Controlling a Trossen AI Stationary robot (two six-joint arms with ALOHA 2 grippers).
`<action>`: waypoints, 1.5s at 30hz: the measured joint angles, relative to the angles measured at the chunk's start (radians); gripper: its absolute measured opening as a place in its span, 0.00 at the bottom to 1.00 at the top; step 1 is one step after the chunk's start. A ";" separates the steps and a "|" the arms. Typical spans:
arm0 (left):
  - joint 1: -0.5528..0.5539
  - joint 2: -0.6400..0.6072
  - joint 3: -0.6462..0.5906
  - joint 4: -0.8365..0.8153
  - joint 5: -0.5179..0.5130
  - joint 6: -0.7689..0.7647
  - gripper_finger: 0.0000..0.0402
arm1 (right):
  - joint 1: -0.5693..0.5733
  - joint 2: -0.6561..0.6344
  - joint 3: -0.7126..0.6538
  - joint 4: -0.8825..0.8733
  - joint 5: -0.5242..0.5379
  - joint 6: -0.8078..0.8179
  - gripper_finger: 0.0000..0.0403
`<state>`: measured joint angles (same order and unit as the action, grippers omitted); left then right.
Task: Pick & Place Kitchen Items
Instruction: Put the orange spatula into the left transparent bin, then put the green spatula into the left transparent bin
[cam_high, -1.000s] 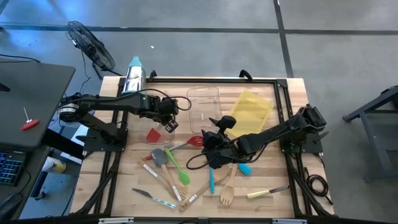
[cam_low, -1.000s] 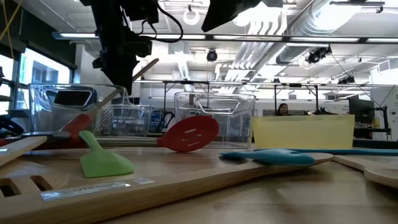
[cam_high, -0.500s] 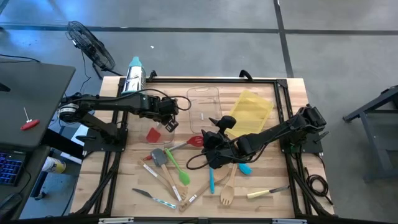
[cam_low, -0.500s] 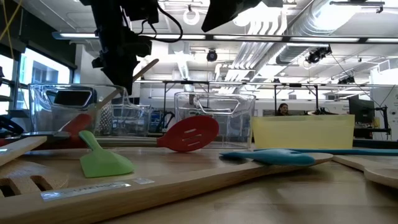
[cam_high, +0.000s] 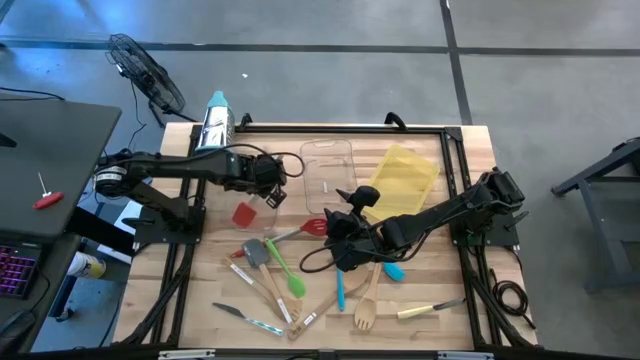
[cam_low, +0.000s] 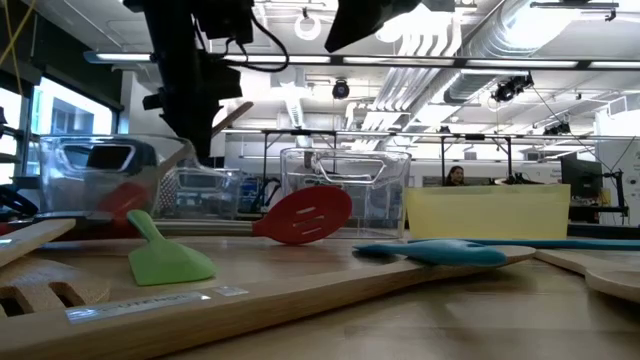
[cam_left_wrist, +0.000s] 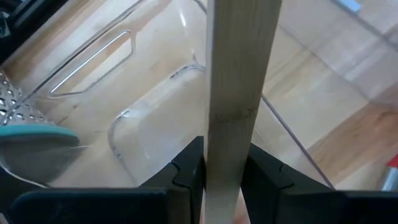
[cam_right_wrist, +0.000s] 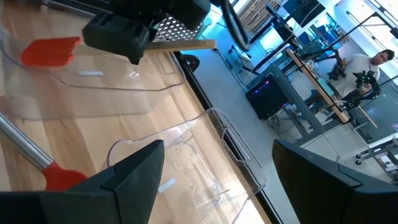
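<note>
No text, label, brand or number is legible in any view.

The left arm reaches in from the table's left edge, stretched almost level toward the middle, and its tool (cam_high: 271, 193) hangs above the surface with both dark fingers (cam_left_wrist: 186, 171) pressed against the two sides of a flat wooden handle (cam_left_wrist: 239, 93). The right arm comes from the table's right edge and angles down toward the centre, elbow bent. Its tool (cam_high: 340, 222) sits high there with its fingers (cam_right_wrist: 134, 171) spread wide apart, holding nothing.
</note>
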<state>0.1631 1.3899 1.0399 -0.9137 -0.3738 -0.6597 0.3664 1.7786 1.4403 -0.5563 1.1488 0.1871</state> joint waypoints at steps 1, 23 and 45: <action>0.000 0.000 -0.008 0.004 0.001 0.000 0.20 | 0.000 0.000 0.000 -0.002 0.000 0.000 0.73; 0.000 0.000 -0.060 0.112 0.027 0.077 0.34 | 0.000 0.000 0.000 -0.010 0.000 0.030 0.73; -0.028 -0.017 0.205 -0.102 0.052 0.084 0.43 | 0.000 0.000 0.000 -0.011 -0.028 0.027 0.73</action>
<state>0.1350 1.3729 1.2453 -1.0162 -0.3216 -0.5754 0.3668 1.7786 1.4403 -0.5671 1.1206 0.2142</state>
